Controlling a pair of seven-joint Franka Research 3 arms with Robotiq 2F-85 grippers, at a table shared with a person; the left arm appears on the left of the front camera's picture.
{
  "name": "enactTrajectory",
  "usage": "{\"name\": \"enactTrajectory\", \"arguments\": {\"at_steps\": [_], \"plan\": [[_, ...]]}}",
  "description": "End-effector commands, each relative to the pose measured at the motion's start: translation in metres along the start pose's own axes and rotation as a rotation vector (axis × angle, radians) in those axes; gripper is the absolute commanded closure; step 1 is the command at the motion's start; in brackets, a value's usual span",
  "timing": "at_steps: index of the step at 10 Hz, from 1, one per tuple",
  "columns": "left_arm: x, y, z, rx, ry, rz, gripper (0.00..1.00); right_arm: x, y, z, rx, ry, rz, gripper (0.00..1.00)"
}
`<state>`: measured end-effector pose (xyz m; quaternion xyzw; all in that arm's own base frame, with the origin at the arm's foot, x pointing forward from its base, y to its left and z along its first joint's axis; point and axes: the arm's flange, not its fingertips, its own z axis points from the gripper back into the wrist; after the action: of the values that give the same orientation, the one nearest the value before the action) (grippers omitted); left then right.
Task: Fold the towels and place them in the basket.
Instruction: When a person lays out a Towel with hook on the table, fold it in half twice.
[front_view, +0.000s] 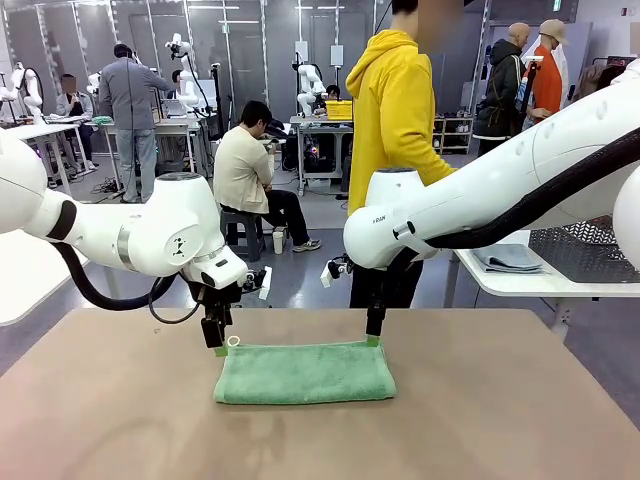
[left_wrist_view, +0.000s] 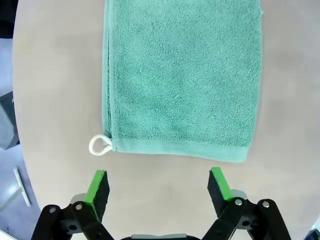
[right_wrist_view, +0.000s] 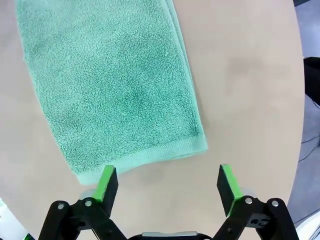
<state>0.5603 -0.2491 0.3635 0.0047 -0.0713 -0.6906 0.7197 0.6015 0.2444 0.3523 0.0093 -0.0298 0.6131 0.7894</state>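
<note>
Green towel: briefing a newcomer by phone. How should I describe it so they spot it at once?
On the brown table, the green towel lies folded into a long strip between the left gripper and right gripper. Its mint colour and white corner loop set it apart from the grey-blue towel on the side table.

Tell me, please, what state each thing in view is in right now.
Green towel: folded, lying flat on the table.
Left gripper: open, holding nothing.
Right gripper: open, holding nothing.
Grey towel: folded, on the side table.
Basket: on the side table beside the grey towel; contents unclear.
</note>
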Motion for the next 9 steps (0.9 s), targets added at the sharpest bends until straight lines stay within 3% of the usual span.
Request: {"name": "enactTrajectory", "arguments": {"at_steps": [1, 7, 8, 9], "plan": [[0.001, 0.005, 0.001, -0.002, 0.017, -0.001, 0.00, 0.000, -0.002, 0.000, 0.002, 0.002, -0.002, 0.00], [0.000, 0.000, 0.000, 0.000, 0.000, 0.000, 0.00, 0.000, -0.002, 0.000, 0.002, 0.002, -0.002, 0.00], [-0.012, 0.000, 0.044, 0.054, -0.159, 0.024, 0.00, 0.000, 0.000, 0.000, 0.000, 0.000, 0.000, 0.00], [-0.022, -0.012, 0.073, 0.070, -0.221, 0.091, 0.00, -0.013, 0.013, 0.017, -0.044, 0.041, -0.122, 0.00]]}}
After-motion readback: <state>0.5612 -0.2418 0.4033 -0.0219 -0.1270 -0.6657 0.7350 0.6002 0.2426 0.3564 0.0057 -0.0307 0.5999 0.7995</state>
